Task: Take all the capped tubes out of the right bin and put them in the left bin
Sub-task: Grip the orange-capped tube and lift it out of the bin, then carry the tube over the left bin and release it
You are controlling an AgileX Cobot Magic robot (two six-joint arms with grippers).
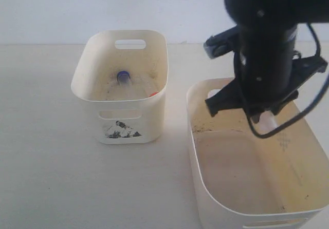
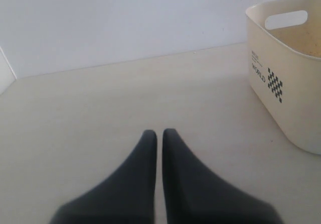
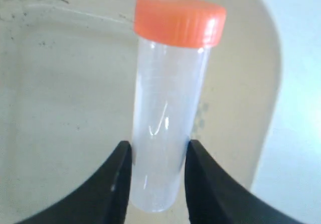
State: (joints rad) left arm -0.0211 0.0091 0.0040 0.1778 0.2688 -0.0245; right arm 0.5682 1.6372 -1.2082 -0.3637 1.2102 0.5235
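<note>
My right gripper (image 3: 158,156) is shut on a clear tube with an orange cap (image 3: 168,113), held over the right bin (image 1: 198,152); in the exterior view the arm hides most of the tube (image 1: 268,120). The right bin's floor shows no other tube. The left bin (image 1: 82,70), with sticker remains on its front, holds a blue-capped tube (image 1: 123,77) and an orange cap (image 1: 153,93) near its right wall. My left gripper (image 2: 159,133) is shut and empty above bare table, with a cream bin (image 2: 296,98) off to one side.
The two bins stand side by side on a pale tabletop (image 1: 46,162), with a narrow gap between them. The right arm (image 1: 267,49) hangs above the right bin's far end. A white wall rises behind the table.
</note>
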